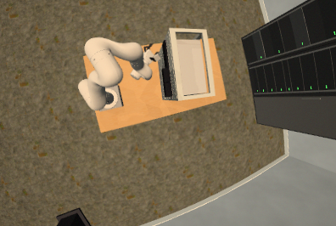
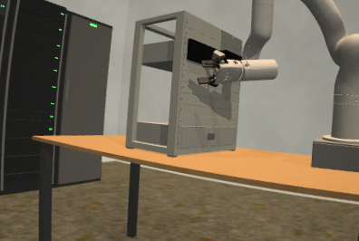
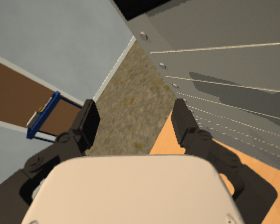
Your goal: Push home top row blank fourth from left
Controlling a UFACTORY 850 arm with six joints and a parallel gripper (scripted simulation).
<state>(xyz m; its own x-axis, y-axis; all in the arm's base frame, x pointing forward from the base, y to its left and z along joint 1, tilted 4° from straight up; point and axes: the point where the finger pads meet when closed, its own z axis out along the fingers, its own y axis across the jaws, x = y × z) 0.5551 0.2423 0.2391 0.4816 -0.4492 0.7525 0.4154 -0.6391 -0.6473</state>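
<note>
While we hover at the front of the rack (image 2: 181, 84) with our fingers spread wide and nothing between them, our gripper (image 2: 208, 72) sits just off the chassis's (image 2: 201, 49) dark band near the top of the front face. The target blank is in that band, top row, at the end nearest the arm in the exterior view; we cannot pick it out singly from here, and the wrist view catches grey panel and the rack's edge, along with floor, wall and counter. We'd judge the blank a stiff, light plastic part sliding on rails, so there's nothing to grasp: a flat, square push on the middle of its face should do, firm enough to click the latch. The rack looks tall and hollow, so a hard shove could nudge it on the smooth orange counter (image 2: 272, 166). Around us, speckled brown floor (image 1: 51, 164), pale walls and dark server cabinets (image 2: 32, 89) with green lights, well apart from the counter
</note>
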